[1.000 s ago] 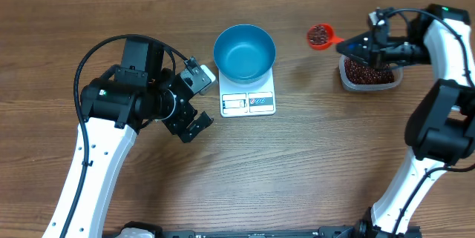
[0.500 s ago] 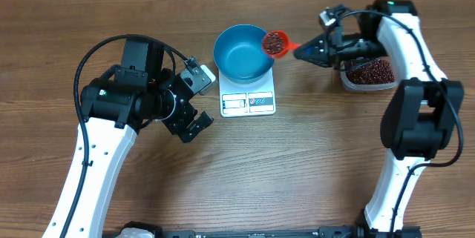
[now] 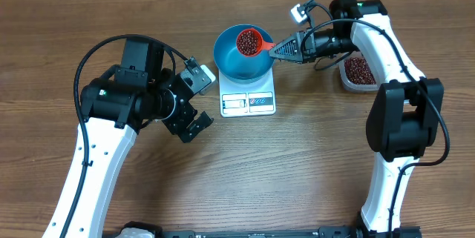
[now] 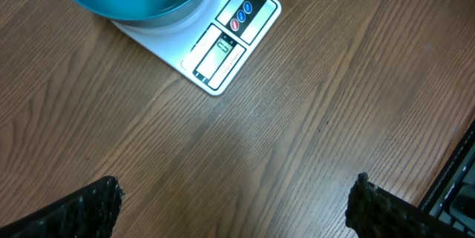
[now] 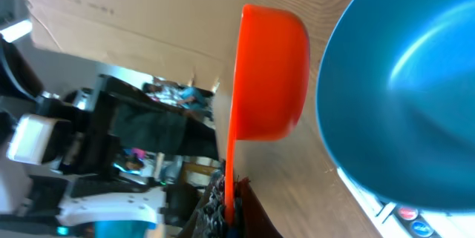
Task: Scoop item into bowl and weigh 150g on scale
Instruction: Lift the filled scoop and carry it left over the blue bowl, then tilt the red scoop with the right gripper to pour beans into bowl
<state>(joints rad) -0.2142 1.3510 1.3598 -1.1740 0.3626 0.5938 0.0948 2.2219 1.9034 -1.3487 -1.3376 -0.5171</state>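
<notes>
Right tool clamped shut on orange scoop handle | change: scoop carried from tub to above blue bowl on scale; beans not yet tipped, pour judged next | left tool wide open, empty, over desk | overhead shows the load; right wrist only scoop underside

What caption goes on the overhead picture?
Right gripper holds a red scoop of beans over the blue bowl on the scale.

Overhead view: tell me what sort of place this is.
Probably a robotics lab bench, not a kitchen: white robot arms work over a wooden table holding a scale and blue bowl, and the right wrist view shows a cardboard box behind.
</notes>
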